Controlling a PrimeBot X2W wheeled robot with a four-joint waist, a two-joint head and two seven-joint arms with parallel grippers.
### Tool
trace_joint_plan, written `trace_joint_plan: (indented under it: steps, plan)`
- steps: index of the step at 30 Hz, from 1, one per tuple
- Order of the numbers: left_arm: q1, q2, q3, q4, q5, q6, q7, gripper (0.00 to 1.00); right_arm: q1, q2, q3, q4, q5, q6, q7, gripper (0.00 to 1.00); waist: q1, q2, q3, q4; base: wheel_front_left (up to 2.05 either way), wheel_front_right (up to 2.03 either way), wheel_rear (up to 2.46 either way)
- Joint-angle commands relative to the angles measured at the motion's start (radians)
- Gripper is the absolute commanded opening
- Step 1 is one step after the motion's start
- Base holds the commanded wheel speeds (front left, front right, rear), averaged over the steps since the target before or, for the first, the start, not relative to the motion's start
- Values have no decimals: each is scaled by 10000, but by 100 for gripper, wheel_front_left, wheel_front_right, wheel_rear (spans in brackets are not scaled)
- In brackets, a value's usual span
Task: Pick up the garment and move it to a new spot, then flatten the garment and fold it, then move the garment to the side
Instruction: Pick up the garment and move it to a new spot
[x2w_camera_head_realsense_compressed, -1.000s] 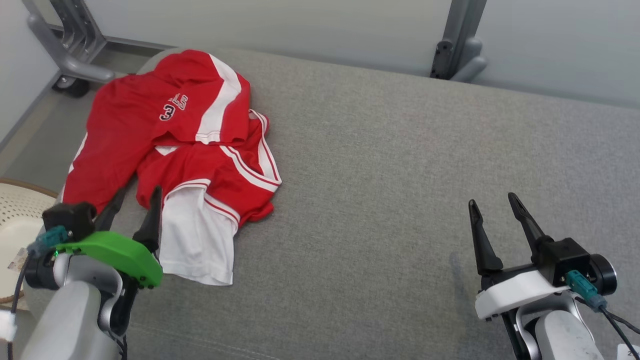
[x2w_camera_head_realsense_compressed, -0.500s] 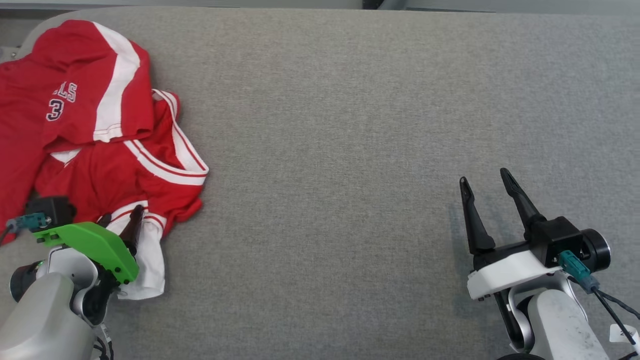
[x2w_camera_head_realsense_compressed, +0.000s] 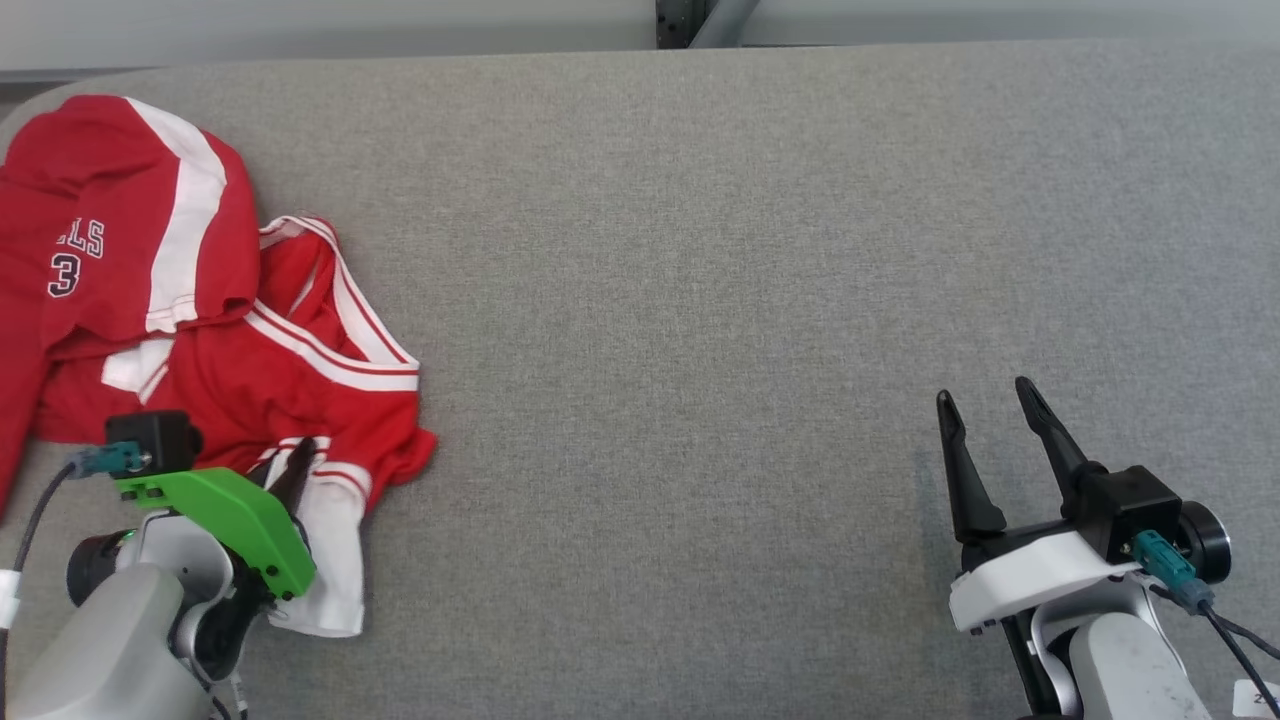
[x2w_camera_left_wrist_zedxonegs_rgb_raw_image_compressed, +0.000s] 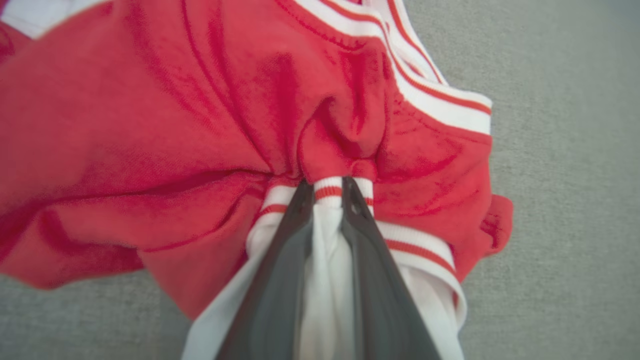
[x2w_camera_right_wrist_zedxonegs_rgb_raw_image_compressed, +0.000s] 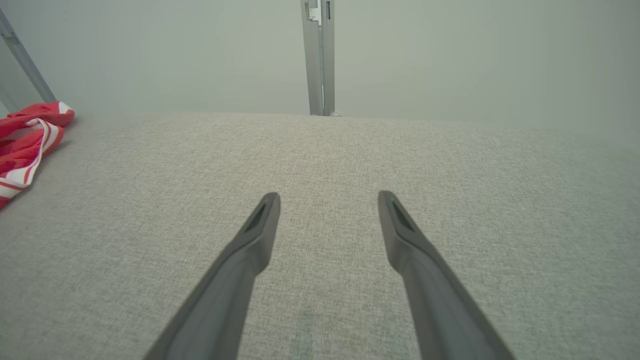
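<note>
step: we're on the very first bit, the pick-up. Nothing moved to a new spot yet, flattening and folding all to come.
jersey (x2w_camera_head_realsense_compressed: 200, 330): crumpled red-and-white heap at the far left end of the grey couch (x2w_camera_head_realsense_compressed: 760, 300), another red garment flopped over part of it.
left gripper (x2w_camera_left_wrist_zedxonegs_rgb_raw_image_compressed: 327, 192): we've got it pinching a bunched fold of the jersey, right on the striped cuff where white meets red. Cloth is squeezed between the fingers (x2w_camera_left_wrist_zedxonegs_rgb_raw_image_compressed: 280, 280).
right gripper (x2w_camera_head_realsense_compressed: 985, 420): fingers spread wide, nothing in them, hovering over bare couch well to the right of the jersey.
next: we reckon a lift and a carry rightward from the jersey's spot, toward the open middle of the couch.
watch out: it's only a thin pinch of cuff, so we'd guess the rest drags or slips if we yank.
</note>
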Motion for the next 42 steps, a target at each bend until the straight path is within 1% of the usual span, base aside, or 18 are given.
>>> trace_joint_plan:
  steps: [1,4,8,11,12,15,17,20,25,28,30,32,34,35,37,39,42]
  plan:
    - [246,-58,-293,-300,-149,-111,-26,0,129,-33,-56,23,84,-3,-32,100,0,-1,-458,248,0,0,0]
    - [147,315,-668,-1296,-370,-76,-255,0,356,-32,-61,87,276,-3,-32,100,0,-1,-809,408,0,0,0]
    - [-43,551,-1155,-2954,-671,-76,-295,0,523,-36,66,131,521,-3,-32,100,0,-1,-1133,487,0,0,0]
    - [-195,693,-1379,-4127,-757,-74,-210,0,561,-36,220,166,708,-3,-32,100,0,-1,-1299,391,0,0,0]
    - [-300,666,-1395,-4763,-806,-73,-172,0,571,-35,307,168,830,-3,-32,100,0,-1,-1383,249,0,0,0]
    - [-424,447,-1482,-5599,-701,128,-108,0,615,-36,379,153,982,-3,-32,100,0,-1,-1467,-82,0,0,0]
    - [-413,249,-1510,-6041,-896,241,12,0,577,-35,429,139,1039,-3,-32,100,0,-1,-1490,-400,0,0,0]
    - [-525,67,-1710,-6399,-680,401,191,0,514,-33,456,106,1143,-3,-32,100,0,-1,-1471,-980,0,0,0]
    - [-773,-448,-2162,-6206,-378,578,388,0,437,-35,520,79,1304,-3,-32,100,0,-1,-1354,-2055,0,0,0]
    - [-873,-864,-2347,-5884,-354,557,390,0,508,-35,459,71,1387,-3,-32,100,0,-1,-1293,-2641,0,0,0]
    - [-915,-1201,-2497,-5551,-334,511,322,0,620,-32,362,69,1403,-3,-32,100,0,-1,-1259,-2917,0,0,0]
    - [-907,-1399,-2661,-5017,-141,490,210,0,684,-30,320,77,1429,-3,-32,100,0,-1,-1227,-3169,0,0,0]
    - [-954,-1569,-2845,-4304,82,476,11,0,721,-24,327,51,1500,-3,-32,100,0,-1,-1158,-3366,0,0,0]
    - [-954,-1569,-2845,-4304,82,476,11,0,721,-24,327,51,1500,-3,-32,100,0,-1,-1158,-3366,0,0,0]
    - [-826,-1976,-3011,-3623,-34,316,-96,0,763,-27,327,23,1555,-3,-32,100,0,-1,-1106,-3461,0,0,0]
    - [-983,-2118,-3307,-2913,302,200,-272,0,794,-29,333,11,1603,-3,-32,100,0,-1,-1068,-3499,0,0,0]
    - [-1093,-2410,-3485,-1950,447,106,-590,0,730,-23,353,6,1605,-1,-32,100,0,-1,-1015,-3464,0,0,0]
